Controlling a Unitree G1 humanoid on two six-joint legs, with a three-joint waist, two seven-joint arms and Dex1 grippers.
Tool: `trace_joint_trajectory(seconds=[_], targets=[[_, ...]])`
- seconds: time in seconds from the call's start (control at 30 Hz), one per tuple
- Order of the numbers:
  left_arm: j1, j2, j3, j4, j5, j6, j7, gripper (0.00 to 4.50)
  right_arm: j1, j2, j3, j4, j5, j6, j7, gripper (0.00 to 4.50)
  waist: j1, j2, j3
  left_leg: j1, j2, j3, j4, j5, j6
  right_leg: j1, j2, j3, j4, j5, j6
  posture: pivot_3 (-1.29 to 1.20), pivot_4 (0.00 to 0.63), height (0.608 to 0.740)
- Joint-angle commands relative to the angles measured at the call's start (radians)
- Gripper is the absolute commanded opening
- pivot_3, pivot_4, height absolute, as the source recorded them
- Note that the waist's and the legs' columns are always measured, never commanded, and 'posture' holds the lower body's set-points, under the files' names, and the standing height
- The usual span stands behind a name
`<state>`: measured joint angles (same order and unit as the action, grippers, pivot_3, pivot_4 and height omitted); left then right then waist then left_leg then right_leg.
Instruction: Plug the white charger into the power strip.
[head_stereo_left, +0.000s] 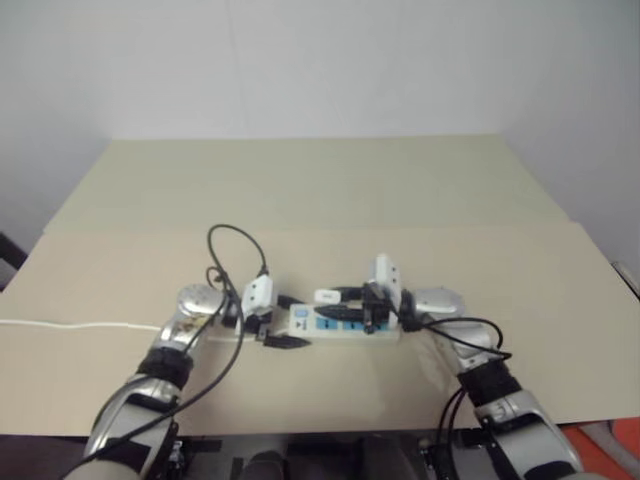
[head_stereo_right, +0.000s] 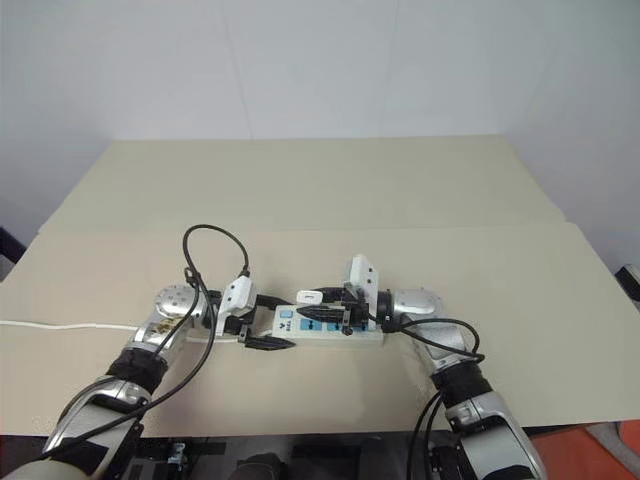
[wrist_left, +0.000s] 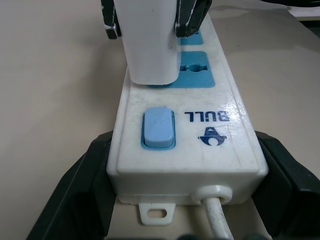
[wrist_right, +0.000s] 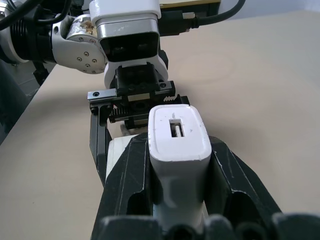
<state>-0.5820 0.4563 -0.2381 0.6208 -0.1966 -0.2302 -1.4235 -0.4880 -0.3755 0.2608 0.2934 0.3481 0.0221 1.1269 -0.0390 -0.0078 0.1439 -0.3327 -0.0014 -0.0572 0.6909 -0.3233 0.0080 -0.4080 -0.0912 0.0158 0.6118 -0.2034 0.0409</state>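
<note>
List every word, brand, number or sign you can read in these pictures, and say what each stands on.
"BULL", with a small blue logo beside it: on the power strip, next to its blue switch.
No other writing can be made out; the white charger shows none.

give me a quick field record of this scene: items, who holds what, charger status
surface: beige table
power strip: white power strip with blue sockets, lying flat, switch end clamped by the left end effector
charger: white charger gripped by the right end effector, standing on the socket nearest the blue switch
seating: cannot tell if fully pushed in
cord: thin white cord running off toward the robot's left
</note>
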Motion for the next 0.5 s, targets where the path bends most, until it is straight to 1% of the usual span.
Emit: trace_joint_trajectory(seconds=[0.03,0.33,0.5], targets=[[0.008,0.085,0.055,-0.001,0.002,0.009,-0.010,3.29,0.109,-0.143,-0.046,0.133,-0.091,0.013,-0.005,1.09,0.003,0.000,0.000,0.000,0.000,0.000,0.000,0.000,0.000,0.000,0.000,0.000,-0.001,0.000,0.000,0.00,0.150,0.740],[0.009,0.103,0.053,-0.010,-0.005,0.017,-0.003,3.29,0.118,-0.174,-0.037,0.165,-0.094,-0.011,0.011,1.09,0.016,-0.001,-0.001,0.002,0.000,0.000,0.000,0.000,0.000,0.003,0.000,0.000,-0.001,0.000,0.000,0.00,0.150,0.740],[0.010,0.106,0.051,-0.012,-0.007,0.017,0.003,3.29,0.103,-0.173,-0.021,0.183,-0.101,-0.010,0.015,1.09,0.019,-0.001,-0.001,0.002,0.000,0.000,0.000,0.000,0.001,0.003,0.000,0.000,-0.001,-0.001,-0.001,0.00,0.150,0.740]])
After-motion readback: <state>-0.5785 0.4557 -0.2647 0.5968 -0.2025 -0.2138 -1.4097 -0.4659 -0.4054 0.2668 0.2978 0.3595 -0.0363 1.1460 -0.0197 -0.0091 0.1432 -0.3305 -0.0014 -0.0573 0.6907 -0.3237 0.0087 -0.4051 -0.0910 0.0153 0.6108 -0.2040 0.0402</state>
